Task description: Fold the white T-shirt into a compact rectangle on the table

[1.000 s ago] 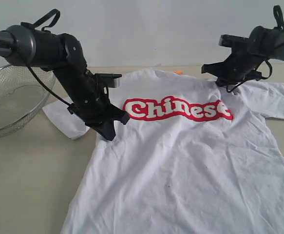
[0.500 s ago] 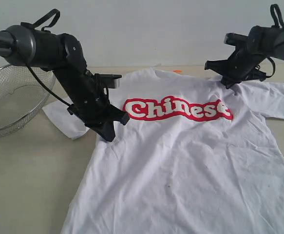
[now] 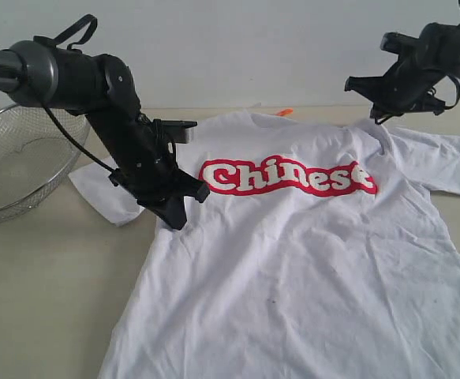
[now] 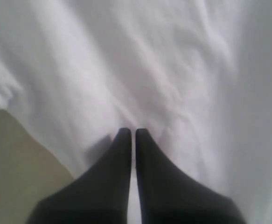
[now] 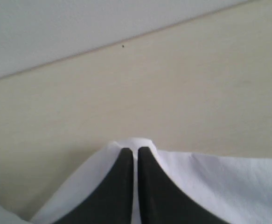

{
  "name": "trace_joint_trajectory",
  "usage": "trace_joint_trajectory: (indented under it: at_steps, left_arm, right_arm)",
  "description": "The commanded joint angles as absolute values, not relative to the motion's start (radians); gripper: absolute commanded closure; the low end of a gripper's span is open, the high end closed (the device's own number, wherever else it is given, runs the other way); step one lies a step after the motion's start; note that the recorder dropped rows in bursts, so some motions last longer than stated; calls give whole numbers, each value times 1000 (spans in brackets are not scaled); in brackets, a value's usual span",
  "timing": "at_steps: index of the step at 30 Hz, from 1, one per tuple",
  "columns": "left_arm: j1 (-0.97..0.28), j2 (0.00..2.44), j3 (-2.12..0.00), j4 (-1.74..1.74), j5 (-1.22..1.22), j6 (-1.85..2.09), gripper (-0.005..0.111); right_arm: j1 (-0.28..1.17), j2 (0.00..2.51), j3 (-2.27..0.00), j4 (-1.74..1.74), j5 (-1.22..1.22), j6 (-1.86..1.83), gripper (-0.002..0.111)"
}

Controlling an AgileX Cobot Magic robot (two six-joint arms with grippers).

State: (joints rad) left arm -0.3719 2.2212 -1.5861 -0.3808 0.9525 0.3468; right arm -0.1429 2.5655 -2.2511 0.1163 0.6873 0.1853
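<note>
Black jaws of the right gripper [image 5: 136,150] are clenched on a pinch of the white T-shirt [image 3: 293,268], at the shoulder beyond the right end of the red lettering [image 3: 289,178]. The left gripper [image 4: 131,133] is clenched too, with its tips on cloth left of the lettering; I cannot tell if it grasps anything. The shirt lies spread out, front up, on the table [image 3: 48,300]. I judge no fold is made yet.

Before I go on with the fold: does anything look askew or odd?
One shoulder of the white T-shirt is pinched in the right gripper and tented off the table. The rest lies flat, lightly creased. Nothing looks damaged.
</note>
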Motion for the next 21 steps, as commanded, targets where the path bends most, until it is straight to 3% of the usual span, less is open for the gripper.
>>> trace_joint_trajectory:
  at_steps: [1, 21]
  left_arm:
    - [-369, 2221, -1591, -385, 958, 348, 102]
    - [-369, 2221, -1591, -385, 957, 344, 102]
  right_arm:
    - [-152, 2563, -2291, 128, 740, 167, 108]
    - [-110, 2615, -2295, 159, 769, 83, 108]
